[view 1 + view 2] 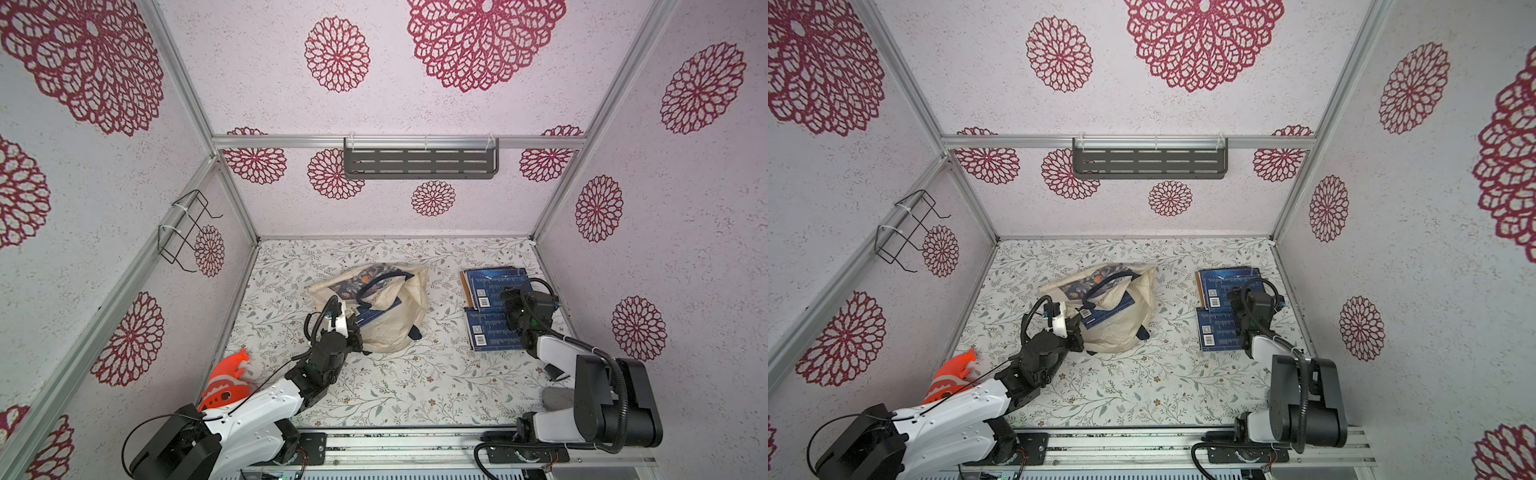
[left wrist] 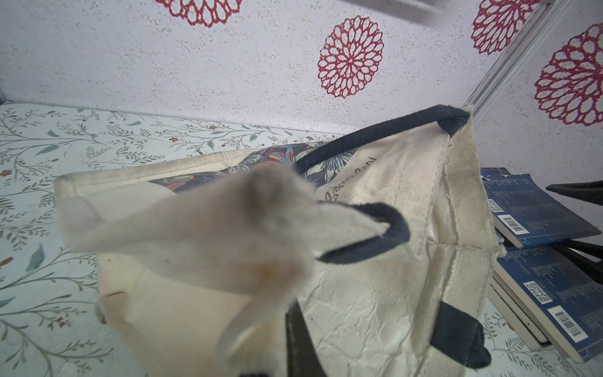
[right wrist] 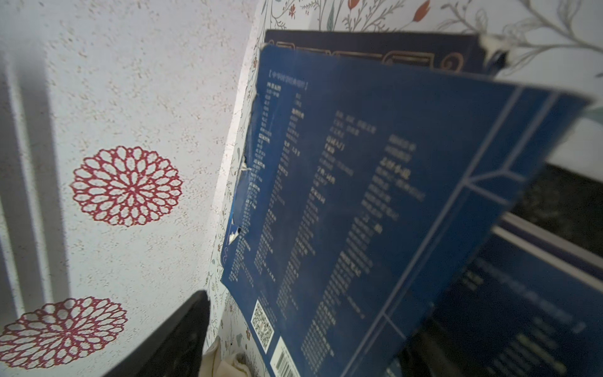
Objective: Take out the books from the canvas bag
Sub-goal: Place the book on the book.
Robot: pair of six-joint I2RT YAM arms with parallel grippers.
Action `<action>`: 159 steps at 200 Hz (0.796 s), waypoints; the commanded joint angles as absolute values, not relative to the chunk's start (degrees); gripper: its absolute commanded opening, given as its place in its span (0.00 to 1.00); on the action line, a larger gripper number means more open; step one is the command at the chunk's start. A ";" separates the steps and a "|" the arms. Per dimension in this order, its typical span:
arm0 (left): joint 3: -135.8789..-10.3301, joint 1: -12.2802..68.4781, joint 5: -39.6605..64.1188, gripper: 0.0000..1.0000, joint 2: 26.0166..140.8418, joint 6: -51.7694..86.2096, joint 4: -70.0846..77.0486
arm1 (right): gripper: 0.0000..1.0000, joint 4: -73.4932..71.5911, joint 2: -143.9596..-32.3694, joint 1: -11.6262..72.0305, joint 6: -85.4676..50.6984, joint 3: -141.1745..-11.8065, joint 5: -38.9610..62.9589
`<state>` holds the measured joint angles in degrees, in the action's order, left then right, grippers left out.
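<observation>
Your left jaws were clamped shut on a bunched fold of the canvas bag's (image 1: pixel 395 328) rim, with the bag slumped mid-counter (image 1: pixel 415 382). One blue book (image 1: pixel 376 313) showed in its open mouth. Your right jaws stood wide apart, one on either side of a cover's edge, over two stacks of books (image 1: pixel 488 332) lying on the counter near the right wall (image 1: pixel 665 249).
</observation>
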<state>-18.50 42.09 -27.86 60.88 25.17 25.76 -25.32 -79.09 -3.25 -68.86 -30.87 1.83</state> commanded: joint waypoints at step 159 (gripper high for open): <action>-20.35 41.66 -26.98 0.00 62.38 25.50 24.67 | 0.93 -20.19 -77.87 -3.60 -70.14 -34.36 2.40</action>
